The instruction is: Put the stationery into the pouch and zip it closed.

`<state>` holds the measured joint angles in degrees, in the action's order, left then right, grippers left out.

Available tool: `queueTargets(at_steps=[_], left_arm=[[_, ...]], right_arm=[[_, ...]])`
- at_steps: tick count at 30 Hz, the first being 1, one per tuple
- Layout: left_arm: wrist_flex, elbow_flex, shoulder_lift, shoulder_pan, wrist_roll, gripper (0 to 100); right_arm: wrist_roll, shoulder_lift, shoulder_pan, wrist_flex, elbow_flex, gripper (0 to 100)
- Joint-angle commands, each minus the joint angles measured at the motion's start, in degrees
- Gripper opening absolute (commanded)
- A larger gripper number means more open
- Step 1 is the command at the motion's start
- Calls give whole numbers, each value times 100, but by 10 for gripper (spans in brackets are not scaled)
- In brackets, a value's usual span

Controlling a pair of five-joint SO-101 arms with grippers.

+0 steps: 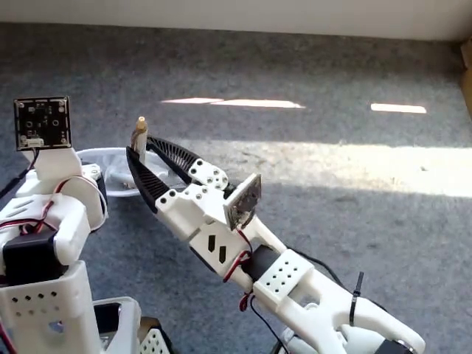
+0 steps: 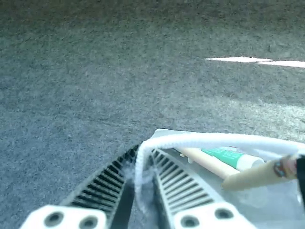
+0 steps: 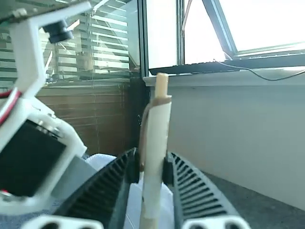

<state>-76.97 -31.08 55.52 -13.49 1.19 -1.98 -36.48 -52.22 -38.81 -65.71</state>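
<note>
The white translucent pouch (image 1: 110,158) lies on the grey carpet between the two arms. My left gripper (image 2: 145,153) is shut on the pouch's white rim (image 2: 224,140), holding the mouth up. Inside lie a teal-labelled tube (image 2: 228,156) and a beige stick (image 2: 206,161). My right gripper (image 1: 140,147) is shut on a beige pen (image 1: 139,130), held upright just above the pouch's mouth. In the right wrist view the pen (image 3: 155,143) stands between the black ribbed fingers (image 3: 114,183). In the left wrist view the pen's lower end (image 2: 250,176) points into the pouch.
The left arm's white body (image 1: 51,221) and its camera board (image 1: 43,122) stand close beside the pouch. Grey carpet (image 1: 332,184) with sunlit patches stretches to the right and back. A brown box edge (image 1: 467,74) shows at the far right.
</note>
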Motion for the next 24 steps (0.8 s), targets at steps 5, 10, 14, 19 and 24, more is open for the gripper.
queueTargets(at_steps=[5,10,14,19,24], left_arm=[[149,-57,-57,-57,-35,7],[167,-66,-57,-57,-35,7],[167,-66,-57,-57,-35,7],[202,-163,-57,-57,-35,7],[290,-189,-57,-171,-9,7]], right_arm=[[-44,92,-84,-84,22,187],[-44,75,-75,-84,-207,187],[-9,-84,-75,-101,-242,187],[-9,-1209,-75,690,-286,187],[-9,-2598,-48,2633,-277,142]])
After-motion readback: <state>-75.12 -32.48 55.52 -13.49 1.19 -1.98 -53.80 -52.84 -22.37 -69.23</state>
